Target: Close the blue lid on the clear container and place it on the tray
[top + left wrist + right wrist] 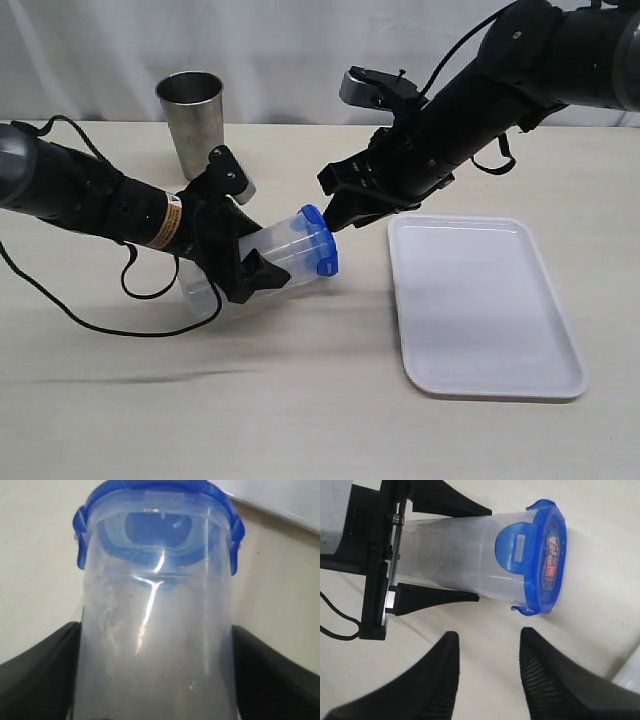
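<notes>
Toward the front right of the table (300,410), the tray (480,300) lies flat. Just left of it, the left gripper (262,235) clamps the clear container (288,245) by its body, tilted with its mouth raised. The blue lid (322,240) sits on that mouth, facing the tray. The right gripper (489,635) hovers beside the lid, jaws apart, holding nothing. Farthest back stands a steel cup (192,120).
</notes>
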Action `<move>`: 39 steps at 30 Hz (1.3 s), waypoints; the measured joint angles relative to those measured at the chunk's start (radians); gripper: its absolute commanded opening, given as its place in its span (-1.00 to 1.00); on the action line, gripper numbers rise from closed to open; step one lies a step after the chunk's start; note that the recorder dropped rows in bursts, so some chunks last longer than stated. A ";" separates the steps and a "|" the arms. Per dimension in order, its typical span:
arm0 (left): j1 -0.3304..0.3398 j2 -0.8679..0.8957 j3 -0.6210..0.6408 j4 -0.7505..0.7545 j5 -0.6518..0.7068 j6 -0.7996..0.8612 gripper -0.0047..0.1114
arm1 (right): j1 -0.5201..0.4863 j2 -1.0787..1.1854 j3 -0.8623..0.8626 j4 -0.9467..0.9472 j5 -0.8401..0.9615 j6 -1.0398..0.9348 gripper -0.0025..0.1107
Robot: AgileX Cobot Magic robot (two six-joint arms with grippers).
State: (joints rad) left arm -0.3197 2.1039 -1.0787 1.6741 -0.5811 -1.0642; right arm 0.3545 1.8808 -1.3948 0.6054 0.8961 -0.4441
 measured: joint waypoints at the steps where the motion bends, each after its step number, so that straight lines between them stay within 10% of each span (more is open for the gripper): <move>1: -0.003 -0.002 0.000 0.001 0.007 -0.002 -0.92 | 0.000 0.000 0.000 0.000 0.000 0.000 -0.28; 25: -0.006 -0.015 -0.057 0.052 0.250 -0.194 -0.92 | -0.079 0.000 0.000 -0.014 -0.001 -0.017 -0.28; 39: -0.118 -0.049 0.002 0.072 0.686 -0.172 -0.92 | -0.081 0.000 0.000 -0.015 0.010 -0.017 -0.28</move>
State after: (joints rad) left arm -0.4380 2.0544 -1.0764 1.7462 0.1050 -1.2364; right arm 0.2734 1.8808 -1.3948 0.5901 0.9060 -0.4609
